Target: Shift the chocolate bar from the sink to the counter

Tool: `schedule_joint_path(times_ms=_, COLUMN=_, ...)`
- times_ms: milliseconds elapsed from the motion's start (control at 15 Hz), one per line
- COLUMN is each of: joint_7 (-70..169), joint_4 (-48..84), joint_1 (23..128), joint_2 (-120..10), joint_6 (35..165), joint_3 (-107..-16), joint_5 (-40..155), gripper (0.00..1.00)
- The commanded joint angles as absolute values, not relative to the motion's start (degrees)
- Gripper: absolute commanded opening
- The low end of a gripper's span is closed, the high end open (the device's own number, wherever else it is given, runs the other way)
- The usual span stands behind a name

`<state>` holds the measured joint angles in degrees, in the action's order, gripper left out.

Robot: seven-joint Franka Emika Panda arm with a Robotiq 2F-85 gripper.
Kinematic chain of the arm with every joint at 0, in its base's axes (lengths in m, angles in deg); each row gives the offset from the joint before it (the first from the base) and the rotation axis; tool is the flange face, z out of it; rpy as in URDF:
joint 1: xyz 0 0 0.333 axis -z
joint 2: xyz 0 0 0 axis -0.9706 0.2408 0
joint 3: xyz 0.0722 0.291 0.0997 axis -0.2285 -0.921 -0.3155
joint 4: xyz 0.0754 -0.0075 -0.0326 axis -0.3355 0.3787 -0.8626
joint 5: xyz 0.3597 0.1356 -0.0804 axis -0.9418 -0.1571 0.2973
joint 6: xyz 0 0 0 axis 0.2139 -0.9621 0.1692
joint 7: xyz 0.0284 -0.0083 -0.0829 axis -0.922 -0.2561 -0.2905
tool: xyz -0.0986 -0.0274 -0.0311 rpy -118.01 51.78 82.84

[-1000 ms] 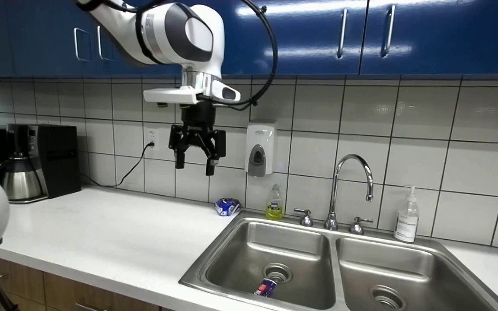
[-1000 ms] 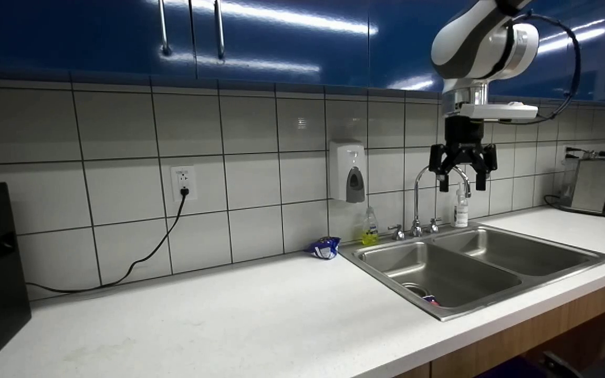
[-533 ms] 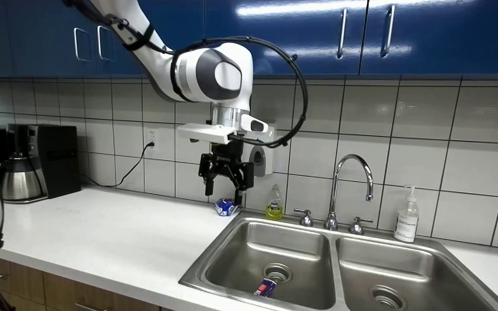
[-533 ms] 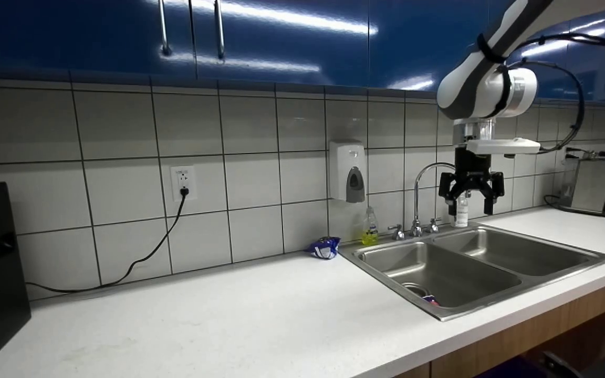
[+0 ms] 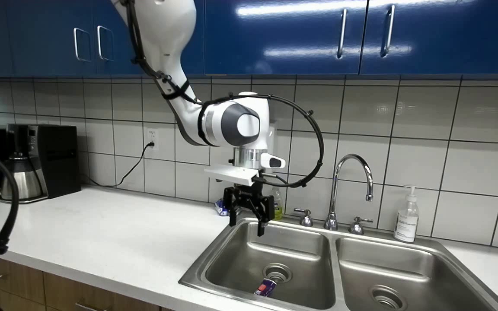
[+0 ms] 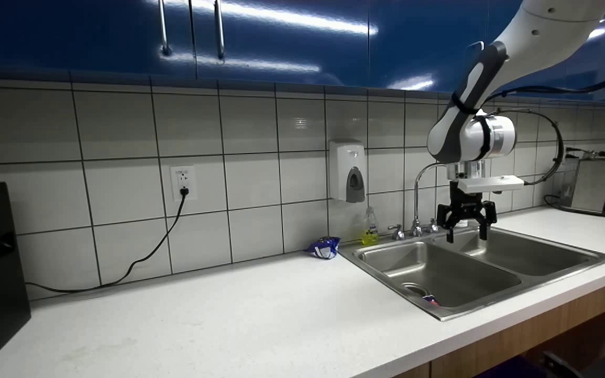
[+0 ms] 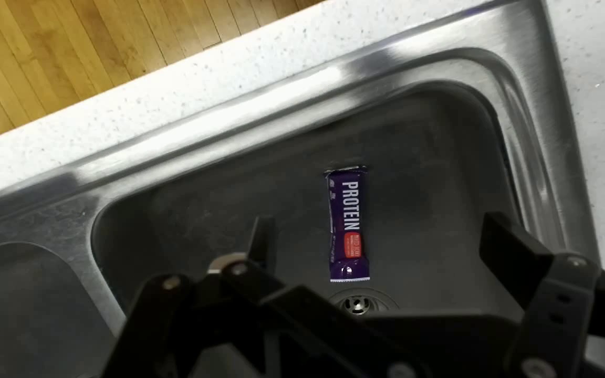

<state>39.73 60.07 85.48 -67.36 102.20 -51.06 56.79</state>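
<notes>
"Wrist view?"

"The pincer (image 7: 377,231) stands wide, empty; farther down, the bar (image 7: 348,226), PROTEIN legible, lies in the sink (image 7: 418,173) beside the drain (image 7: 357,304)."

"And in an exterior view?"

"Worktop (image 6: 229,320) nearest, then the sink, just the bar's end showing, then the tap (image 6: 416,205)."

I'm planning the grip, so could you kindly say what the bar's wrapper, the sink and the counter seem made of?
The bar's wrapper looks like glossy plastic or foil film, given its shine and crimped ends. The sink looks like satin stainless steel, from its soft grey metallic sheen. The counter, smooth, white and speckled, could be laminate or stone composite.
</notes>
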Motion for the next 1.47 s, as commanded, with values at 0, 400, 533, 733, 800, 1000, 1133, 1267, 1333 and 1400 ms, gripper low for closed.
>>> schedule_joint_path(times_ms=0, joint_7=38.27, joint_4=54.01, joint_1=87.14, joint_2=-58.29, joint_6=105.10, joint_3=-52.14, joint_5=55.25, gripper=1.00)
schedule_joint_path(times_ms=400, joint_7=38.92, joint_4=47.21, joint_1=88.08, joint_2=-47.43, joint_6=109.17, joint_3=-53.36, joint_5=54.80, gripper=1.00)
schedule_joint_path(times_ms=533, joint_7=39.10, joint_4=45.29, joint_1=88.28, joint_2=-44.59, joint_6=109.93, joint_3=-53.74, joint_5=54.92, gripper=1.00)
schedule_joint_path(times_ms=733, joint_7=39.40, joint_4=42.71, joint_1=88.58, joint_2=-40.62, joint_6=110.89, joint_3=-54.44, joint_5=55.21, gripper=1.00)
schedule_joint_path(times_ms=800, joint_7=39.46, joint_4=41.93, joint_1=88.68, joint_2=-39.37, joint_6=111.22, joint_3=-54.68, joint_5=55.27, gripper=1.00)
schedule_joint_path(times_ms=1000, joint_7=39.70, joint_4=40.15, joint_1=88.71, joint_2=-35.97, joint_6=112.22, joint_3=-55.02, joint_5=55.52, gripper=1.00)
schedule_joint_path(times_ms=1133, joint_7=39.86, joint_4=39.23, joint_1=88.69, joint_2=-33.88, joint_6=112.84, joint_3=-55.19, joint_5=55.59, gripper=1.00)
schedule_joint_path(times_ms=1267, joint_7=40.04, joint_4=38.46, joint_1=88.56, joint_2=-31.96, joint_6=113.52, joint_3=-55.25, joint_5=55.74, gripper=1.00)
schedule_joint_path(times_ms=1333, joint_7=40.05, joint_4=38.15, joint_1=88.54, joint_2=-31.04, joint_6=113.95, joint_3=-55.36, joint_5=55.75, gripper=1.00)
schedule_joint_path(times_ms=1400, joint_7=40.11, joint_4=37.99, joint_1=88.50, joint_2=-30.23, joint_6=114.40, joint_3=-55.37, joint_5=55.82, gripper=1.00)
